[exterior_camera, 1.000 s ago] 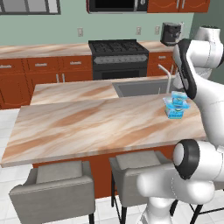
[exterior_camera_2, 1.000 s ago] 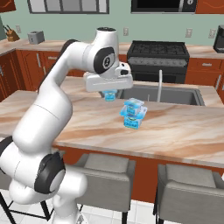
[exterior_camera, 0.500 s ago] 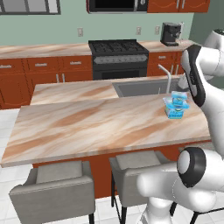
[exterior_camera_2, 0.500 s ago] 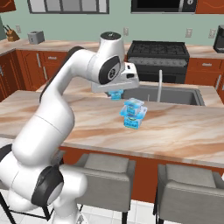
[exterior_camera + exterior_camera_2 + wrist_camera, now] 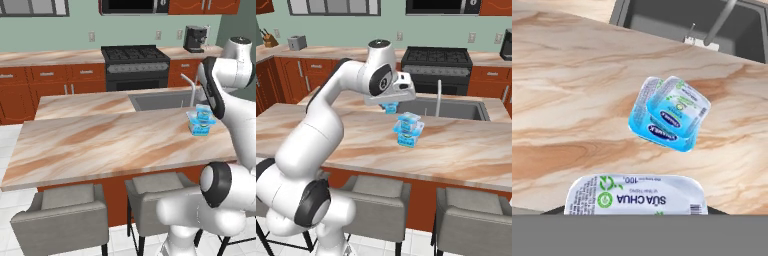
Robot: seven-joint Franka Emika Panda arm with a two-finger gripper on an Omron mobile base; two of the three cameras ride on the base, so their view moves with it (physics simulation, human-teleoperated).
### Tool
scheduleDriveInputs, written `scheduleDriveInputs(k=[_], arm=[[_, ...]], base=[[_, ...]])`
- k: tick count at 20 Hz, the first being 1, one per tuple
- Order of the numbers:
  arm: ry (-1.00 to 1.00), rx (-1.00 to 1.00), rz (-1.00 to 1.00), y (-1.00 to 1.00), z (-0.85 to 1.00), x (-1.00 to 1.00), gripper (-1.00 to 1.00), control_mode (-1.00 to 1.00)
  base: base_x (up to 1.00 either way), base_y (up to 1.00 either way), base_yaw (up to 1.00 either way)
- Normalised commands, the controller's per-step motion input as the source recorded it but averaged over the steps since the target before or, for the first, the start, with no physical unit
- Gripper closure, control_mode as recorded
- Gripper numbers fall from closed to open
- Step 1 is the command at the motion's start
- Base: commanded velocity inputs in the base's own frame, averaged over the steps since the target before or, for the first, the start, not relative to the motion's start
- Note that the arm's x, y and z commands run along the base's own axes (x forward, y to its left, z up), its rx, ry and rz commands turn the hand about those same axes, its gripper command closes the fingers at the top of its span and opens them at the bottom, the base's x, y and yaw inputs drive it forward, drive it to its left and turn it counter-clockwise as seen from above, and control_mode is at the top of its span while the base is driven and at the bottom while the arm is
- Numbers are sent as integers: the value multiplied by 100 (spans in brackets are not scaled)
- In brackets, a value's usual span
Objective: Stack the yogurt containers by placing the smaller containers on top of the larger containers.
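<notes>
My fingertips are lost behind the grey band at the bottom of the hand view, so I can't see them directly. What fills that spot is a tub (image 5: 635, 196), white lid up, green logo and printed lettering legible, its lower part cut off. In the right base view a bit of light blue shows just under the gripper (image 5: 389, 107), upper middle of the frame, so I read the jaws as closed on that tub, held above the counter (image 5: 466, 150). In the left base view the hand itself is hidden behind my arm at the right edge.

The stack (image 5: 669, 114) sits centre frame in the hand view: two light-blue tubs, the smaller one on top of the wider, the top one turned a little askew against the lower. White lids, bright blue bands; the label print is too small to read. In the left base view the stack (image 5: 201, 120) stands at the right of the frame, near the sink (image 5: 160, 100). In the right base view it is mid-frame (image 5: 408, 129), just below and to the right of the gripper, apart from it.
</notes>
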Motion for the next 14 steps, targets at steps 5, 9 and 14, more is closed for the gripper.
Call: scheduleDriveInputs(k=[5,9,14], arm=[[7,-1,-9,-3,0,42,100,-100],[0,0,-7,-14,-3,27,100,-100],[0,2,-9,-21,-17,12,100,-100]], base=[[0,0,0],[0,0,0],[0,0,0]])
